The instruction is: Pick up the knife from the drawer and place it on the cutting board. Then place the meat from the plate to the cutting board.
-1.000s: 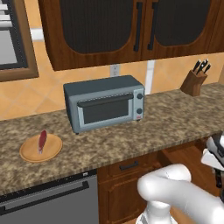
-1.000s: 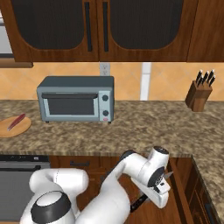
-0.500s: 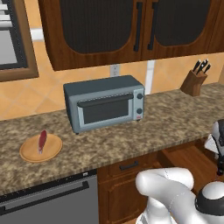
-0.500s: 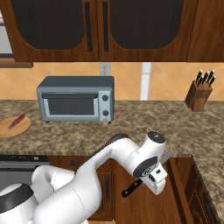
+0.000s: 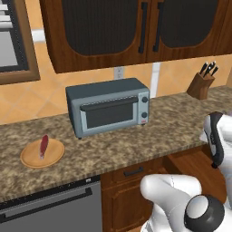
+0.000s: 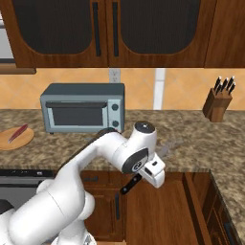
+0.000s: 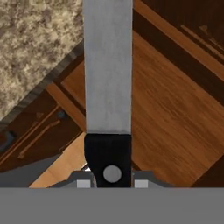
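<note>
The pincer (image 6: 152, 175) hangs over the open drawer (image 6: 158, 210), its fingers pinched on the black handle of the knife (image 6: 130, 183). In the hand view the grey blade (broad and plain) runs straight away from the fingers. Far to the pincer's left on the desk (image 6: 191, 148) sits the plate (image 6: 14, 139) with the meat (image 6: 18, 132) lying on it, beyond the toaster oven (image 6: 83, 107).

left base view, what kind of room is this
A kitchen, rendered: a toaster oven on a speckled stone counter, a knife block in the corner, dark wood cabinets above, and meat on a plate.
</note>
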